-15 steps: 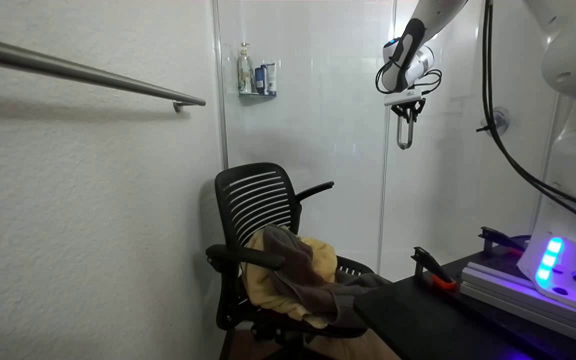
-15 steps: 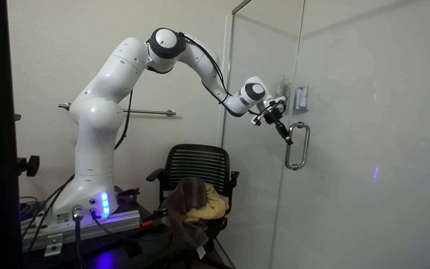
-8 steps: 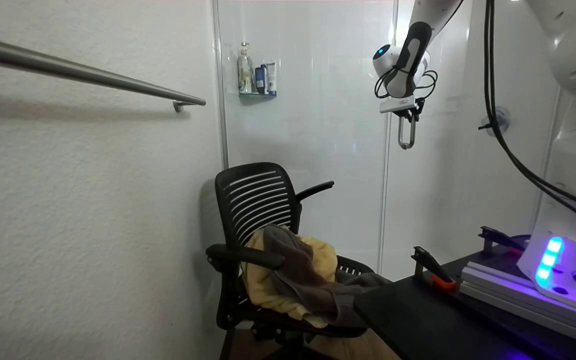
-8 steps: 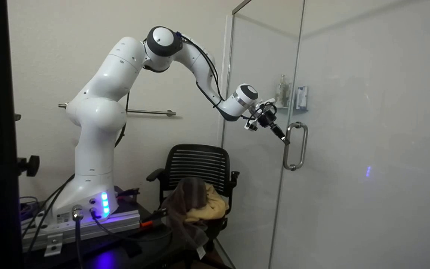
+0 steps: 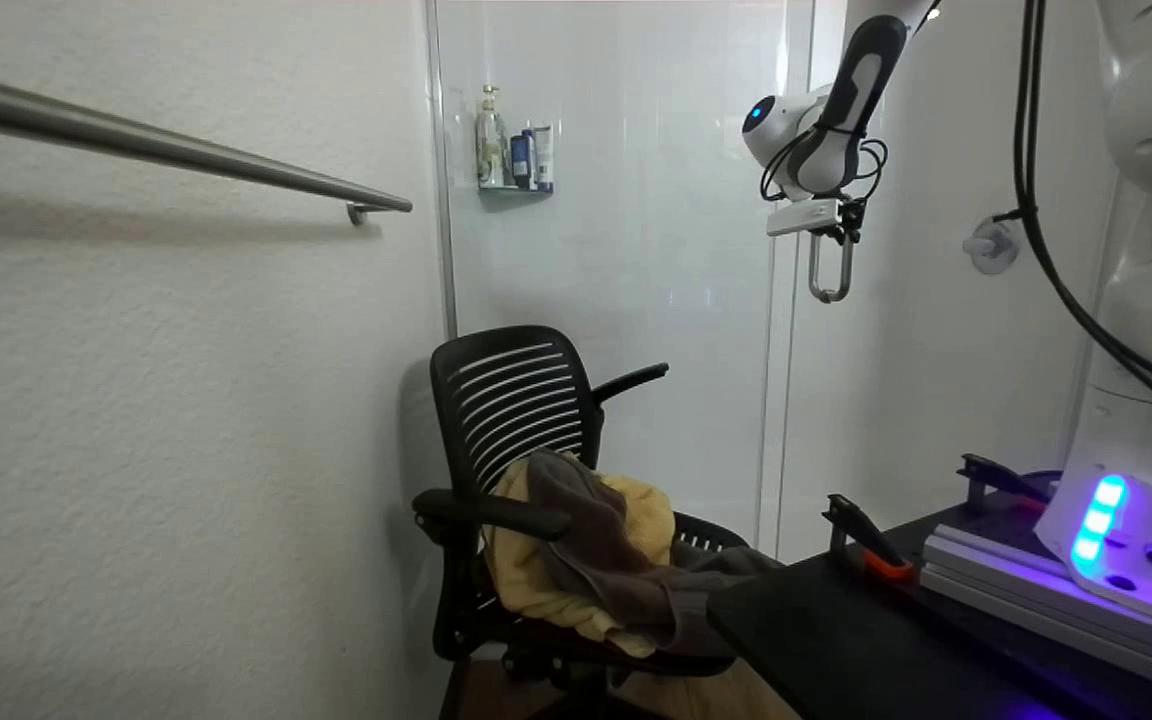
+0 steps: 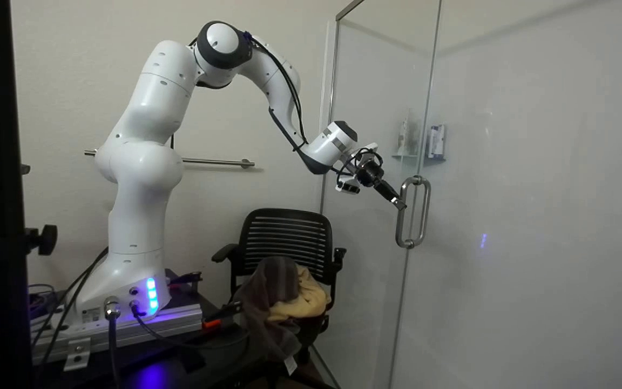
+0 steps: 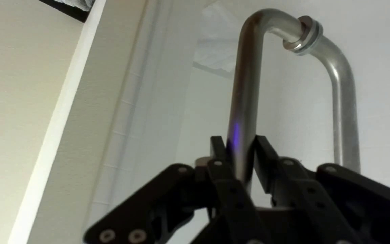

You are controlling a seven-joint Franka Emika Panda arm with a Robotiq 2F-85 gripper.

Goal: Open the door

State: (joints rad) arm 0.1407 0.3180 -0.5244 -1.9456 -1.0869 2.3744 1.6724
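The end effector (image 7: 239,145) grips an upright bar of the silver handle (image 7: 246,88), one finger on each side. The glass door (image 6: 532,178) stands slightly ajar.

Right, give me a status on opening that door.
Done: in the wrist view, the Robotiq gripper is closed on one bar of the silver pull handle. In hand: the opening; in an exterior view a narrow gap shows between the glass shower door and the fixed glass panel, so it looks only slightly ajar. Left: swinging it wider, then probably letting go.
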